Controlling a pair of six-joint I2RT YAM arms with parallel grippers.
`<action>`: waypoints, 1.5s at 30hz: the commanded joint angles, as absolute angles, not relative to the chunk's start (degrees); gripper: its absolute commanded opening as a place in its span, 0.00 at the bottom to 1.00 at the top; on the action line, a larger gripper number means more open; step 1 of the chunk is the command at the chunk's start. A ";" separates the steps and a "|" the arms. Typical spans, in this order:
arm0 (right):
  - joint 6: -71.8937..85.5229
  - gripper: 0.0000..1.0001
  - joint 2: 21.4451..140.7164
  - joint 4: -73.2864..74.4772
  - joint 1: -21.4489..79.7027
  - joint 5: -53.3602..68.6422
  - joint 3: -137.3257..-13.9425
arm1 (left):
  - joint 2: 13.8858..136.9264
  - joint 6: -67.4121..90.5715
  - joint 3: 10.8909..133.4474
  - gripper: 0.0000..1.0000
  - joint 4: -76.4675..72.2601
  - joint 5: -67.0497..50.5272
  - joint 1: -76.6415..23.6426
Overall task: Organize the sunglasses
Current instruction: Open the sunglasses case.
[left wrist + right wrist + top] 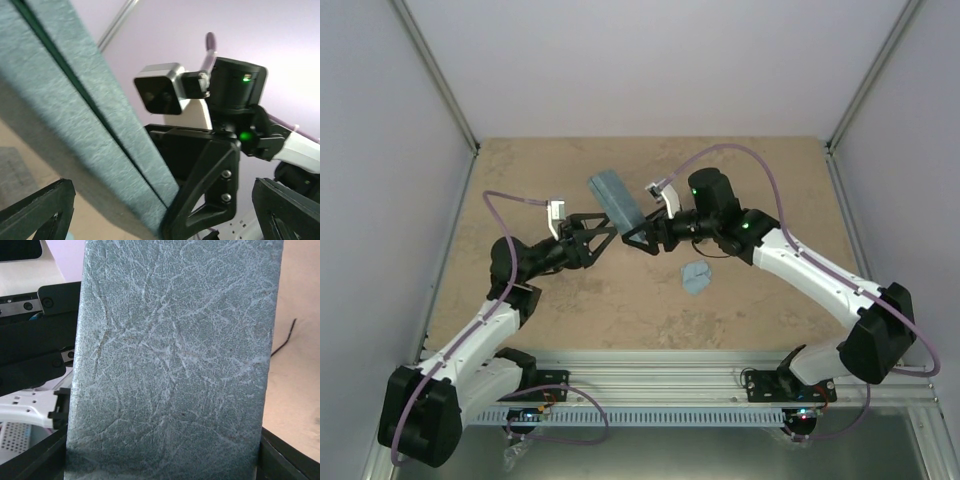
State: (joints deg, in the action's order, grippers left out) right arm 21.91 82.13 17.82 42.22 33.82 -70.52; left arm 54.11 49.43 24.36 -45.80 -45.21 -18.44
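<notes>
Two grippers are facing each other above the middle of the table (620, 315), and I am reporting on each in turn.

The right gripper (632, 237) is clamping a blue-grey case (615, 198). In its wrist view the textured face of the case is filling the frame. Both black fingers (287, 457) are bearing against the case's long edges at the bottom corners.

The left gripper (601, 236) is standing spread wide. In its wrist view its own fingers (35, 212) are sitting at the far left and far right of the frame. The case is passing edge-on between them with its dark seam showing. A strip of table is showing between the nearer finger and the case, so I am reading no contact there.

From overhead, the case is appearing tilted and held off the table. Its lower end is sitting between the two grippers and its upper end is pointing toward the back wall.

A light blue cloth (696, 277) is lying crumpled on the table, on the near side of the right gripper and apart from the case.

In the right wrist view a thin dark line (282, 342) is lying on the table beside the case; I cannot tell what it is.

I cannot tell where the sunglasses are: the case is blocking most of the right wrist view.
</notes>
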 commanded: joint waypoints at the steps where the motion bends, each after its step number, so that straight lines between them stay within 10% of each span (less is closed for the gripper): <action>1: 23.68 0.52 80.27 14.27 42.12 40.48 -70.32 | 54.43 53.47 23.82 0.99 -56.03 -49.54 -18.45; 25: 25.83 0.52 77.76 10.46 42.24 58.79 -68.37 | 58.44 59.37 24.94 0.99 -66.32 -50.68 -22.84; 37: 20.42 0.80 78.17 14.89 42.26 54.30 -70.94 | 58.97 59.55 25.26 0.63 -69.17 -52.01 -23.47; 45: 18.84 0.74 80.30 14.54 42.03 50.67 -73.42 | 57.33 57.77 26.21 0.59 -67.87 -54.10 -23.47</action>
